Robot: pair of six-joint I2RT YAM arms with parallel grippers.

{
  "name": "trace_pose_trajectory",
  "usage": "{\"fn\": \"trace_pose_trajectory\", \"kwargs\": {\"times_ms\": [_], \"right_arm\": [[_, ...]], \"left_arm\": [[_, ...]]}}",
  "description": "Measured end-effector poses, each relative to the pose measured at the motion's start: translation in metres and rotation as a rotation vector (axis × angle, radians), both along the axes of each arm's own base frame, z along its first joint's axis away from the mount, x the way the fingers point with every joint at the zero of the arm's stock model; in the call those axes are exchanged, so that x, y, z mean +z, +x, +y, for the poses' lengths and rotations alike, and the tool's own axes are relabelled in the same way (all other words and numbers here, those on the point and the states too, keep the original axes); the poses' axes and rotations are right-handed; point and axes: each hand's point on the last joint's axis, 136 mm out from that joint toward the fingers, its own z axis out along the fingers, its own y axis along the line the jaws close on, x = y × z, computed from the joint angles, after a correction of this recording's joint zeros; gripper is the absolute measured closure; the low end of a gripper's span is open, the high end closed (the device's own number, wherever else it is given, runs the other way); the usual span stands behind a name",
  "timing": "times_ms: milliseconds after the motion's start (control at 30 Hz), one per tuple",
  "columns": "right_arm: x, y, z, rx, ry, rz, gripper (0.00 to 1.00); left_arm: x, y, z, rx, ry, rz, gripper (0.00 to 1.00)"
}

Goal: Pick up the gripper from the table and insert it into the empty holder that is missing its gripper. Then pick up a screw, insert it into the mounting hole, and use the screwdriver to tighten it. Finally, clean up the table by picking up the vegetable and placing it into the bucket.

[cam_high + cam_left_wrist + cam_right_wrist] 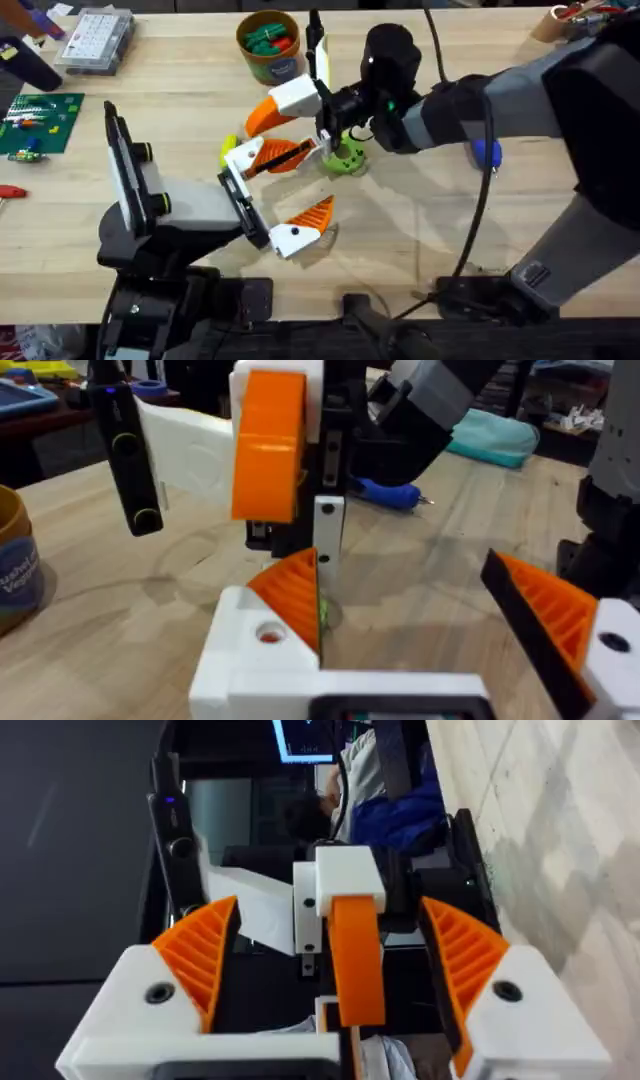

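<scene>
L gripper (283, 196): fingers sitting apart, gripping nothing, raised over table centre.
R gripper (335, 980): fingers spread wide, straddling orange fingertip + white holder (345, 885).
Bucket (268, 42): standing at far edge.
Screwdriver (388, 492): lying on table.

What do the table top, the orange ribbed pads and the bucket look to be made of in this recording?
Table top: pale wood, matte, with visible grain and plank seams. Orange ribbed pads: likely moulded or printed plastic, matte, with even ridges. Bucket: brown rim and printed label suggest coated paper or thin plastic; cannot tell which.

Blue screwdriver (486, 152) flat, bucket (268, 42) upright
</scene>
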Motion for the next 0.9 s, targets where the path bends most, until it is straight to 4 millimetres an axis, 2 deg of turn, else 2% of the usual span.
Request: {"fn": "trace_pose_trajectory", "kwargs": {"times_ms": [600, 733, 900], "right_arm": [[-0.008, 0.005, -0.003, -0.015, -0.031, 0.037, 0.006], [-0.008, 0.026, -0.015, -0.083, -0.015, 0.000, 0.004], [-0.009, 0.059, -0.040, -0.184, 0.009, -0.061, 0.004]], "left_arm": [[0.000, 0.000, 0.000, 0.000, 0.000, 0.000, 0.013], [0.000, 0.000, 0.000, 0.000, 0.000, 0.000, 0.013], [0.000, 0.000, 0.000, -0.001, 0.000, 0.000, 0.014]]}}
